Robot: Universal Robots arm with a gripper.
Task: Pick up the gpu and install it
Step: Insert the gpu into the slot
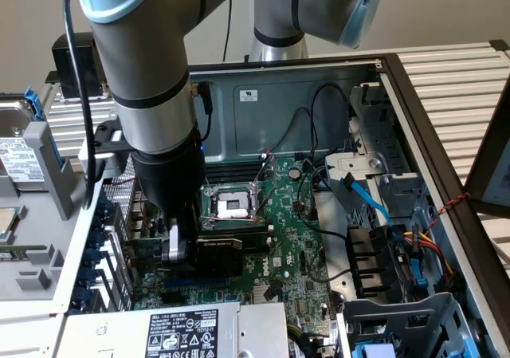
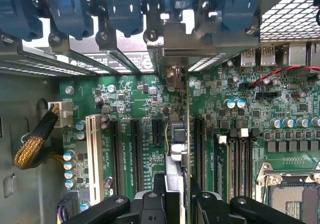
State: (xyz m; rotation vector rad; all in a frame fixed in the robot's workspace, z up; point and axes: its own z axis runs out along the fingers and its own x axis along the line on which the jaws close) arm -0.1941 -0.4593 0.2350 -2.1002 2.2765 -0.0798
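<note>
The gripper (image 2: 177,206) sits closest in the wrist view, its two black fingers (image 2: 145,208) clenched on either side of the gpu (image 2: 178,144). The card is seen edge-on, standing upright over the green board (image 2: 135,99). It lies along the row of black slots (image 2: 135,149), with its far end reaching toward the blue latches (image 2: 120,9) at the case's rear wall (whether it is fully seated in a slot, I cannot tell).

In the exterior view the arm (image 1: 151,79) reaches down into the open case (image 1: 303,95). There the gripper (image 1: 177,248) holds the gpu (image 1: 227,254) near its middle, its black shroud facing the camera. The card stands just below the socket (image 1: 231,205) and above the power supply (image 1: 175,330).
</note>
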